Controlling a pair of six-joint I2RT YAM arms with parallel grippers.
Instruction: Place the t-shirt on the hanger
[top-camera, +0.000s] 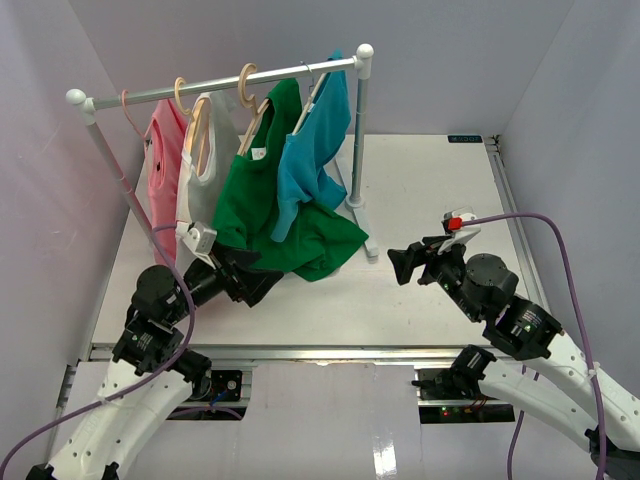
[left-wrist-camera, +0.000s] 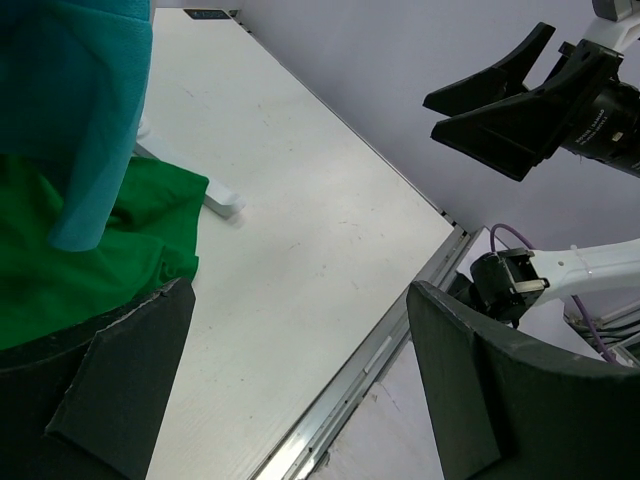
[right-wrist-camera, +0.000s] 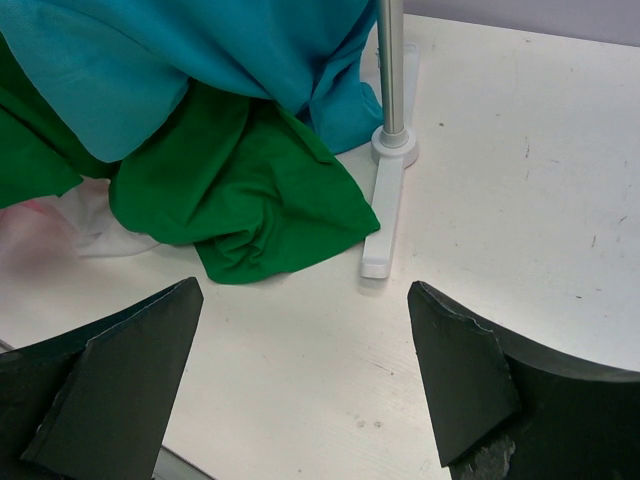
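Note:
The bright green t-shirt (top-camera: 255, 200) hangs on the beige wood hanger (top-camera: 248, 82), whose hook is over the rack's rail. The shirt's lower hem lies bunched on the table (top-camera: 315, 250). My left gripper (top-camera: 252, 282) is open and empty, low by the shirt's bottom left, apart from the cloth. My right gripper (top-camera: 404, 263) is open and empty, to the right of the rack's post. The green cloth shows at the left of the left wrist view (left-wrist-camera: 60, 270) and ahead in the right wrist view (right-wrist-camera: 240, 190). The left gripper (left-wrist-camera: 300, 390) and right gripper (right-wrist-camera: 310, 370) hold nothing.
The rail (top-camera: 220, 82) also carries a pink shirt (top-camera: 162, 170), a white shirt (top-camera: 205, 165) and a teal-blue shirt (top-camera: 310, 150), which overlaps the green one. The rack's right post (top-camera: 360, 130) and white foot (right-wrist-camera: 385, 215) stand between the arms. Purple walls close in both sides.

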